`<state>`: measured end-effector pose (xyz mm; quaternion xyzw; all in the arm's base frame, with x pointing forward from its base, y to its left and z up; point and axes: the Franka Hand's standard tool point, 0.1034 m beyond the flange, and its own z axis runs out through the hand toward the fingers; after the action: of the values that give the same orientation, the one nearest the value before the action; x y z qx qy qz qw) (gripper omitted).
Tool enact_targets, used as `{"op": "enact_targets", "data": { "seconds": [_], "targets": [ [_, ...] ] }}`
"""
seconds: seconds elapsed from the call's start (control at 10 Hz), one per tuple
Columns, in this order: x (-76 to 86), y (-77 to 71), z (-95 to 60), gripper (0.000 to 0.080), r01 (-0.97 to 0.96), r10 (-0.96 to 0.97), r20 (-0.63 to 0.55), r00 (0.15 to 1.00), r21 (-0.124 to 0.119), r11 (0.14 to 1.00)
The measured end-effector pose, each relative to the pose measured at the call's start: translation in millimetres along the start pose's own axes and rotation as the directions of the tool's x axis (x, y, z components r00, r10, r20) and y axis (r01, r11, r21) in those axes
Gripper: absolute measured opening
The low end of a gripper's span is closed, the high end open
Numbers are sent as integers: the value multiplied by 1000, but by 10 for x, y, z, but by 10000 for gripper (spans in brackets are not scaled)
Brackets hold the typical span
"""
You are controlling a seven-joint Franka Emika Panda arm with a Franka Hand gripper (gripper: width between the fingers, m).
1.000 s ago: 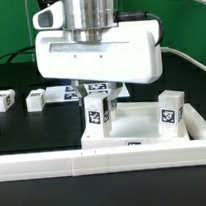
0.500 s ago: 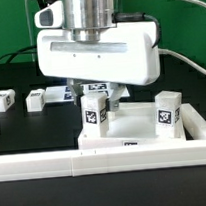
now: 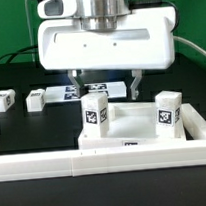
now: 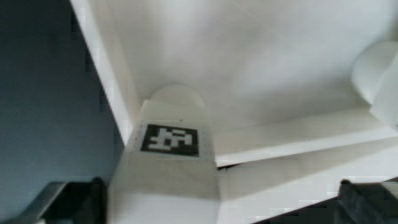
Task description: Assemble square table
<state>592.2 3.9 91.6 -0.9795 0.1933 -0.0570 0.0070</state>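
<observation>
Square table slab point(image 3: 133, 127) lies flat on the desk point(image 3: 33, 132), toward the exterior view's right, tucked against the long border rail point(image 3: 56, 165) that runs along the near side. Two legs stand upright on it:
- the left leg point(image 3: 96, 114) is in the near corner on the exterior view's left
- the right leg point(image 3: 170, 113) is in the near corner on the exterior view's right

Wrist view looks straight down the left leg: tag on a side face, base meeting the slab at the corner. Can't tell from either view if it's fully seated or just resting in the socket.

My pincer point(image 3: 108, 87) sits directly over the left leg, spread wide. The fingers flank the leg's top without touching it and grip nothing. In the wrist view the fingertips point(image 4: 71, 200) show only as dark corners, well apart.

My read is that the left-corner leg step is done and two of four legs are up.

Two loose legs point(image 3: 35, 98) lie on the desk off to the exterior view's left, to the left of the marker board point(image 3: 62, 91). A third white piece is cut off at the frame edge and I can't identify it.

Next move:
- lift straight up so the fingers don't clip the standing leg
- cross to the nearer loose leg and close on it squarely
- carry it to a free far corner

My own body doesn't block the exterior view of the slab right now.

Risk: knocking the left leg on retreat if it isn't seated.
</observation>
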Motion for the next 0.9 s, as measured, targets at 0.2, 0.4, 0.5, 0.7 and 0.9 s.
{"op": "enact_targets", "data": {
  "seconds": [0.2, 0.4, 0.5, 0.7, 0.9],
  "targets": [
    [-43, 118, -176, 648, 52, -52, 3, 999, 19, 998],
    [38, 416, -391, 648, 90, -90, 5, 996, 38, 995],
    [110, 576, -438, 648, 90, -90, -5, 996, 38, 995],
    [190, 817, -460, 648, -18, 19, -9, 1000, 38, 999],
    [187, 821, -452, 648, -2, 2, -8, 1000, 37, 999]
  ]
}}
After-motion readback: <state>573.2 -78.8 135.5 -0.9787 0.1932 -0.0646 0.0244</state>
